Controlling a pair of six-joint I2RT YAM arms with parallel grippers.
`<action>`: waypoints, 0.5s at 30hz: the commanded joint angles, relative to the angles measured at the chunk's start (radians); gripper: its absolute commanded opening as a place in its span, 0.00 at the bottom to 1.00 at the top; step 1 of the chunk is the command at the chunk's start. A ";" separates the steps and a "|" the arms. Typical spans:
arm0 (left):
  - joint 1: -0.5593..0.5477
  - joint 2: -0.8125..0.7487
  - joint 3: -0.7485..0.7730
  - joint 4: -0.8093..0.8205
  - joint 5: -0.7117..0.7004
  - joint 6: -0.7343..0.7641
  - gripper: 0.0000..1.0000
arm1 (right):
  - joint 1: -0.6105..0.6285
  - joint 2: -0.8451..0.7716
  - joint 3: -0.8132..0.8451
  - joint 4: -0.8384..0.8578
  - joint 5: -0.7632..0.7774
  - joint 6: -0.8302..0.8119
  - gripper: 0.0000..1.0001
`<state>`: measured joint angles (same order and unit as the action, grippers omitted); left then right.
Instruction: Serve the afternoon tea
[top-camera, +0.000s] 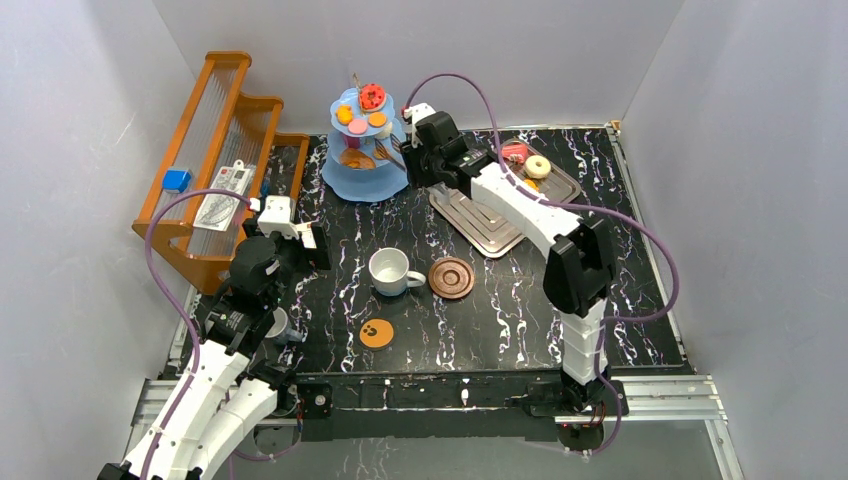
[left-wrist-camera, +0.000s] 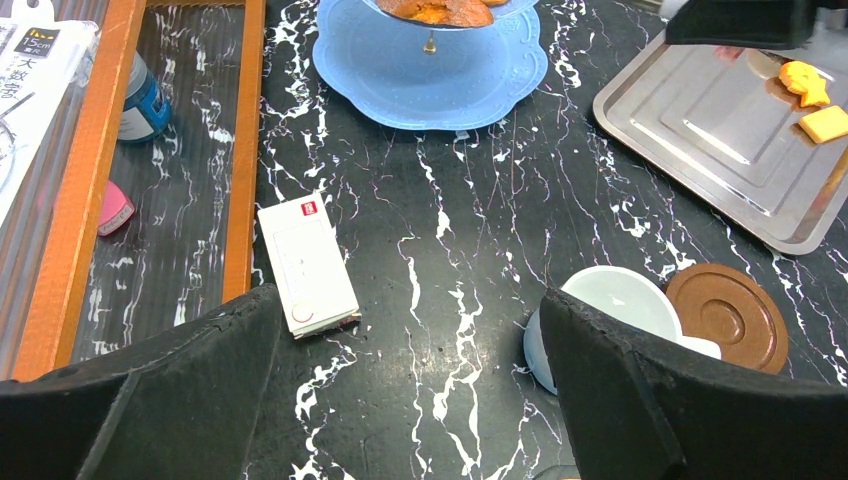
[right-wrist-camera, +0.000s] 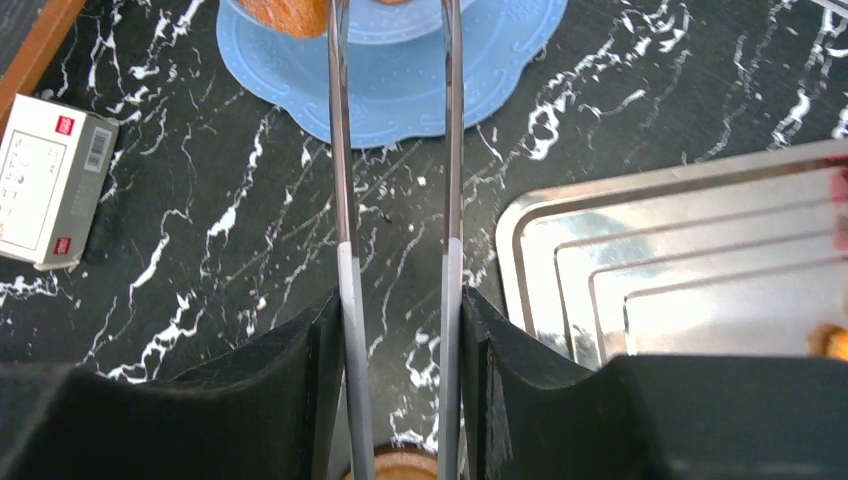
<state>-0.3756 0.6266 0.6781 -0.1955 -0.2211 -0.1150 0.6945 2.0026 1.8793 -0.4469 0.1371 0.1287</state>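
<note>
The light-blue three-tier stand (top-camera: 345, 185) stands at the back, with a red pastry (top-camera: 372, 96) and orange and pink ones on its upper tiers and a brown one lower down. My right gripper (top-camera: 405, 160) is closing on metal tongs (right-wrist-camera: 340, 150), whose tips reach over the stand (right-wrist-camera: 400, 95). A white donut (top-camera: 538, 166) and a red pastry (top-camera: 514, 152) lie on the silver tray (top-camera: 490, 225). The white mug (top-camera: 388, 270) stands next to the brown saucer (top-camera: 452, 278). My left gripper (left-wrist-camera: 410, 330) is open and empty above the table left of the mug (left-wrist-camera: 620, 300). The grey cup (top-camera: 280, 325) and the paw-print coaster (top-camera: 376, 333) are near the front.
The orange wooden rack (top-camera: 215, 130) fills the back left, with a card and a blue item on it. A small white box (left-wrist-camera: 308, 265) lies on the table by the rack's edge. Two orange pieces (left-wrist-camera: 815, 100) lie on the tray. White walls close in on three sides.
</note>
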 joint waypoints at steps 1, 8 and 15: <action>-0.005 -0.004 0.027 0.008 -0.008 0.003 0.98 | -0.001 -0.148 -0.027 0.013 0.055 -0.013 0.49; -0.005 -0.003 0.029 0.008 -0.004 0.001 0.98 | -0.047 -0.284 -0.152 -0.040 0.161 -0.030 0.49; -0.005 0.004 0.029 0.008 0.004 0.000 0.98 | -0.164 -0.390 -0.297 -0.063 0.220 -0.038 0.50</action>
<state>-0.3756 0.6292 0.6781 -0.1955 -0.2203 -0.1154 0.5995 1.6810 1.6314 -0.5194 0.2893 0.1017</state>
